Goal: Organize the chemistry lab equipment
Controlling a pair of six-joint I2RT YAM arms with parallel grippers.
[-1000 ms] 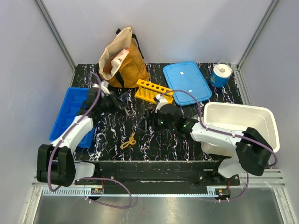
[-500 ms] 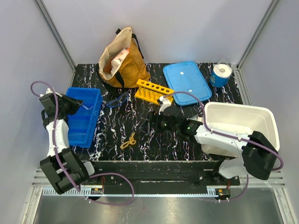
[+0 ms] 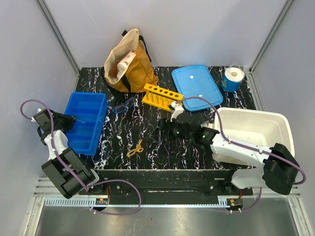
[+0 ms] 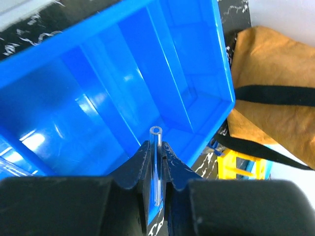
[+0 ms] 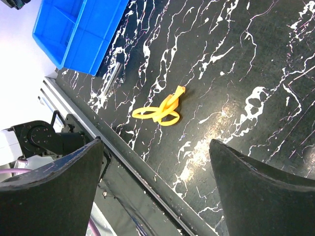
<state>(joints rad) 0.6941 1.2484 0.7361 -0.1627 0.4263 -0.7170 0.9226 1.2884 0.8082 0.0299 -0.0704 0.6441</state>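
Only up close, clear tube, pinched between left jaws

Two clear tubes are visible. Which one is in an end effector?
The tube pinched in the left end effector, in front of the blue bin. The other tube lies inside that bin.

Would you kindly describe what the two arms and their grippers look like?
Both arms have white links and black joints. A purple cable loops along the left arm and the right arm. The left gripper and right gripper have broad dark fingers.
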